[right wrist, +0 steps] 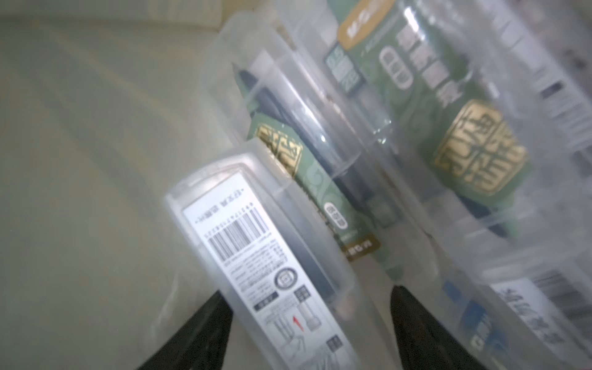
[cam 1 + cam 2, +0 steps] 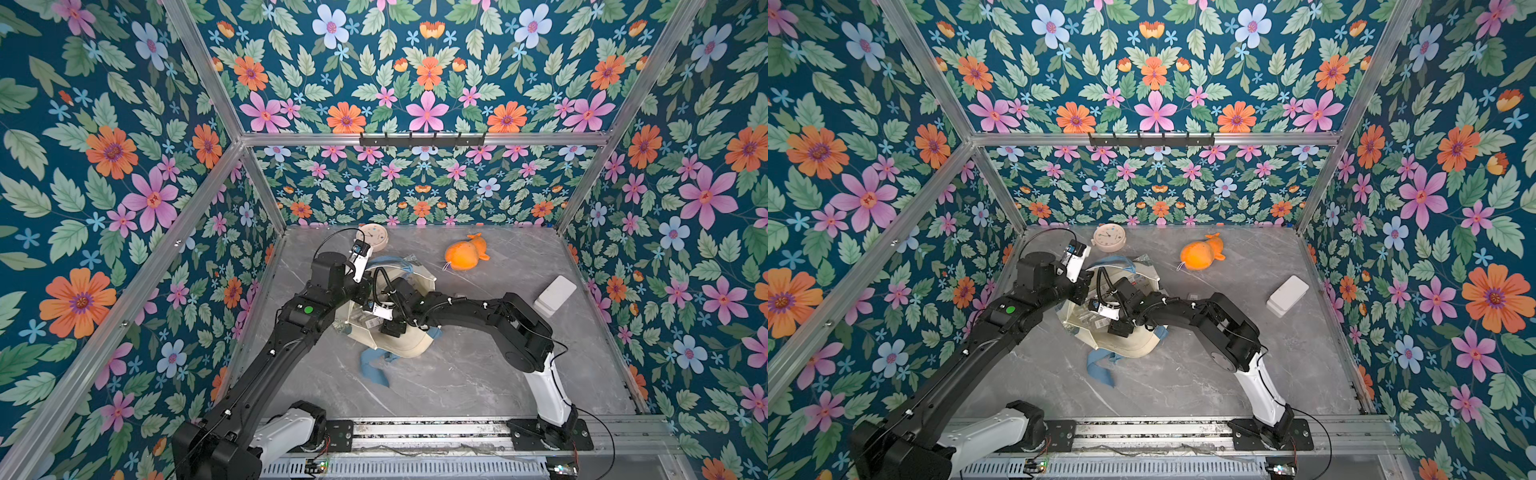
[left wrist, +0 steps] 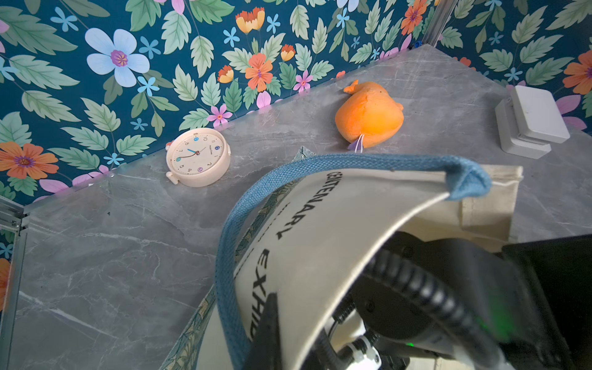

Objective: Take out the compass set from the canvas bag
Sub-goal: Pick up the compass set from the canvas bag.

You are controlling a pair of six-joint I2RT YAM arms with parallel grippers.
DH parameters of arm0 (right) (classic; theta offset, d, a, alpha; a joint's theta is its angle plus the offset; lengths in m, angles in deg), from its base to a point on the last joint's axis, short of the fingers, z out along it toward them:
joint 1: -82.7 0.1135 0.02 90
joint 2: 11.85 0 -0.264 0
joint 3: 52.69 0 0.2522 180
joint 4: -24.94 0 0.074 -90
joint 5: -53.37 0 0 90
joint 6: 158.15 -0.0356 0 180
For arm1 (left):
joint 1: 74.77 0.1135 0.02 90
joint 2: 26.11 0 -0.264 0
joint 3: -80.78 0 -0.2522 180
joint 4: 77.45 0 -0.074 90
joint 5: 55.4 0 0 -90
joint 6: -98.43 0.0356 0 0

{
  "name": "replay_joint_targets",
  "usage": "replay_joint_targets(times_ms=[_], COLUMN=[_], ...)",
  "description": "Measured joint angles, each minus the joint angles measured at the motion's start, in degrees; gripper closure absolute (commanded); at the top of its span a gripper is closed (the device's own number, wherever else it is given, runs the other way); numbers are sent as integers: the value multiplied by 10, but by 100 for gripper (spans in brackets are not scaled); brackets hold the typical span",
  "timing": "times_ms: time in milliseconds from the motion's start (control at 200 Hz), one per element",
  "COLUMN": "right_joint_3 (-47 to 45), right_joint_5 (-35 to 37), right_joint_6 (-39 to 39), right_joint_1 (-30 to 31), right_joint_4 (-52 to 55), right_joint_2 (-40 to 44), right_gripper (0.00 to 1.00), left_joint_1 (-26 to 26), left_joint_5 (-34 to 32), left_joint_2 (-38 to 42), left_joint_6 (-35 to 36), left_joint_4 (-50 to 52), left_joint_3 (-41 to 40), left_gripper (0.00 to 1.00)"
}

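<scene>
On the grey marbled desk (image 2: 457, 374), mid-surface, between the two arms:

1. canvas bag (image 2: 409, 347). Cream tote lying on its side, mouth held agape. The left wrist view shows black lettering on the outer face, partly readable as "CENTENARY" and "EXHIB", with a green patterned edge beside it. A blue strap (image 3: 224, 250) loops over the raised rim. Another length of blue strap trails flat on the desk at the bag's near end in both top views.

2. left hand (image 3: 277, 304). Clenched on the raised rim of the canvas bag. One dark finger lies on the lettered outside, just beside the strap. The other finger is hidden behind the cloth.

3. right hand (image 1: 307, 323). Reached inside the bag's mouth and released. Its two dark fingers stand apart, astride the end of a clear case. One finger is against the case's edge and the other is clear of it.

4. clear case (image 1: 256, 256). Slim, with a white barcode label. The dark contents are too blurred to name. It rests on the cream lining, tilted against the clear packs.

5. clear packs (image 1: 448, 128). Green and gold labels, inside the bag.

6. clock (image 2: 371, 237). Cream, round, face showing upward, near the back wall and apart from the bag.

7. orange plush toy (image 2: 465, 252). Near the back wall, apart from the bag.

8. white boxes (image 2: 555, 296). Two stacked, by the side wall on the right arm's side.
</scene>
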Motion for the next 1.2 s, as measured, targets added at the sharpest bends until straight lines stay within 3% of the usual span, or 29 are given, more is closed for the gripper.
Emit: replay_joint_targets(times_ms=[360, 840, 1200], right_joint_3=[65, 154, 176], right_joint_5=[41, 14, 11], right_joint_6=[-27, -113, -163], right_joint_1=[1, 2, 2], right_joint_4=[101, 227, 311], right_joint_2=[-7, -43, 17], right_gripper=[46, 54, 61], left_joint_1=[0, 0, 0], left_joint_5=[-7, -29, -35], left_joint_2=[0, -1, -3], left_joint_6=[0, 0, 0], left_joint_4=[-16, -25, -28], left_joint_3=[-5, -7, -5], left_gripper=[100, 100, 100])
